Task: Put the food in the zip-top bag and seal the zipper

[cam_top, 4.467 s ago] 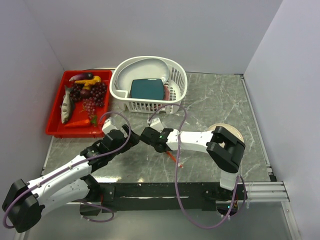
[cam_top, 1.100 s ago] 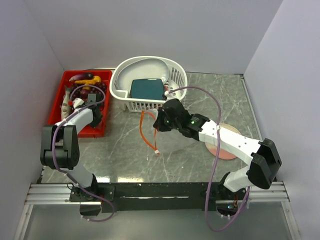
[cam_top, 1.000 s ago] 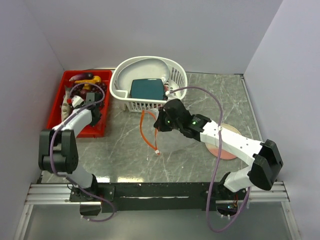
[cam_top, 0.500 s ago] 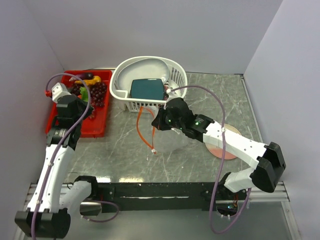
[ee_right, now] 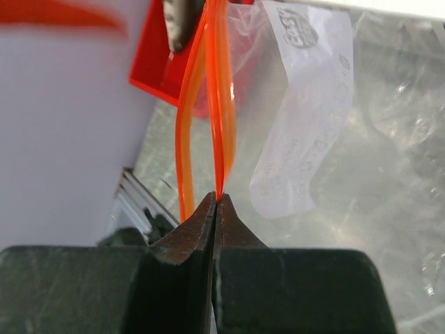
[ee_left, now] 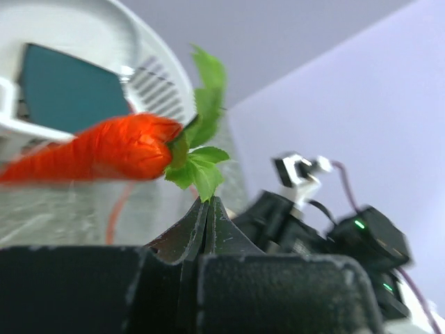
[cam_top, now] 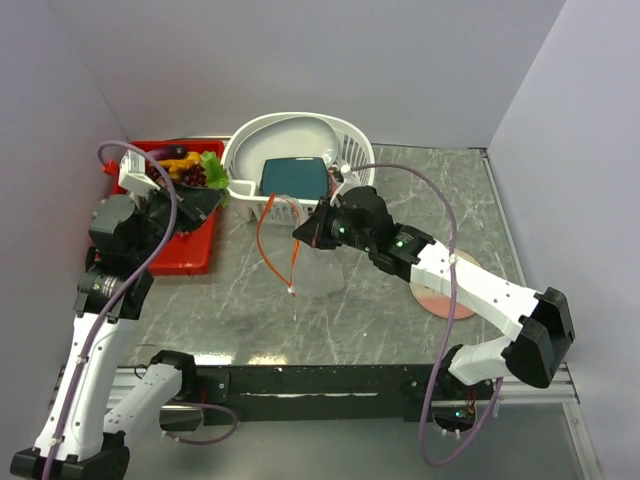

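My left gripper [ee_left: 208, 202] is shut on the green leaves of the orange carrot [ee_left: 104, 149], which hangs in the air in front of it. From above, that gripper [cam_top: 208, 196] is raised between the red tray and the white basket, the leaves [cam_top: 212, 166] showing beside it. My right gripper [cam_top: 303, 232] is shut on the zipper [ee_right: 219, 104] and holds the zip-top bag [cam_top: 322, 276] up off the table. The red-orange strip loops open [cam_top: 264, 236] toward the left arm. Grapes [cam_top: 192, 176] and a yellow fruit [cam_top: 180, 160] lie in the tray.
The red tray [cam_top: 196, 256] sits at the back left. The white slotted basket [cam_top: 238, 186] behind the bag holds a teal dish [cam_top: 295, 178]. A pink-and-cream plate [cam_top: 440, 298] lies partly under the right arm. Walls close in on the left, back and right.
The left arm has lifted the carrot out of the red tray and swung it right toward the bag. The right gripper has raised the bag's mouth and shifted it slightly left.
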Controlling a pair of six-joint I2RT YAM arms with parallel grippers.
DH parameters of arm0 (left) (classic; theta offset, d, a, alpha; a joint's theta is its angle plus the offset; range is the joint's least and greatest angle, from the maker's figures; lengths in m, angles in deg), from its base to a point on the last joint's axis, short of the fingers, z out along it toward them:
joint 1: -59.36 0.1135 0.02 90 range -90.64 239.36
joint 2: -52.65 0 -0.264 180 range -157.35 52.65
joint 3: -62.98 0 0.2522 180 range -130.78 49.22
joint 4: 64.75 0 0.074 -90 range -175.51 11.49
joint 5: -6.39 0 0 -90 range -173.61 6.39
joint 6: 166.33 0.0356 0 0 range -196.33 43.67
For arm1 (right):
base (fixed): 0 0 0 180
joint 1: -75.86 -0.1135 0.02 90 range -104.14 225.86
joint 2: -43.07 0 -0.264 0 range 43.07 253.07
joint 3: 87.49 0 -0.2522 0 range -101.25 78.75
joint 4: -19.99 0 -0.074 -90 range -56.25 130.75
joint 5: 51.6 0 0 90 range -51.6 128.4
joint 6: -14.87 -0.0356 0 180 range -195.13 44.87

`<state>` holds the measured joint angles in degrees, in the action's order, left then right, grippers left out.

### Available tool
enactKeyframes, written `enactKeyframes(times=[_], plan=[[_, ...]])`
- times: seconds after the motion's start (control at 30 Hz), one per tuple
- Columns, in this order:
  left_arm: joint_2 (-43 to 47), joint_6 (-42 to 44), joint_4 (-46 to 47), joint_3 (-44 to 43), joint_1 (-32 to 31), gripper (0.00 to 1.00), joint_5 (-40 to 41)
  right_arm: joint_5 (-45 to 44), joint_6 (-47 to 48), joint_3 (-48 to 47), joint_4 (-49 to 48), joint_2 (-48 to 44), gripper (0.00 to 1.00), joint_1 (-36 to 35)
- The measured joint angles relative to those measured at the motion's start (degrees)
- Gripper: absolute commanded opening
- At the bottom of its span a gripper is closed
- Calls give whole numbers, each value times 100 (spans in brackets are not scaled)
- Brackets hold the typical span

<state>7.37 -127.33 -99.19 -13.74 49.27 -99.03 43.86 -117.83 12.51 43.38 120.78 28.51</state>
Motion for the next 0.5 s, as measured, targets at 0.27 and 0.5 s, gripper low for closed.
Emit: enactKeyframes(times=[0.27, 0.5], plan=[[-210, -328, 269, -535, -667, 1, -173, 315, -369, -702, -420, 723, 0, 240], [-501, -590, 461, -485, -1316, 1, -68, 407, -483, -848, -525, 977, 0, 262]])
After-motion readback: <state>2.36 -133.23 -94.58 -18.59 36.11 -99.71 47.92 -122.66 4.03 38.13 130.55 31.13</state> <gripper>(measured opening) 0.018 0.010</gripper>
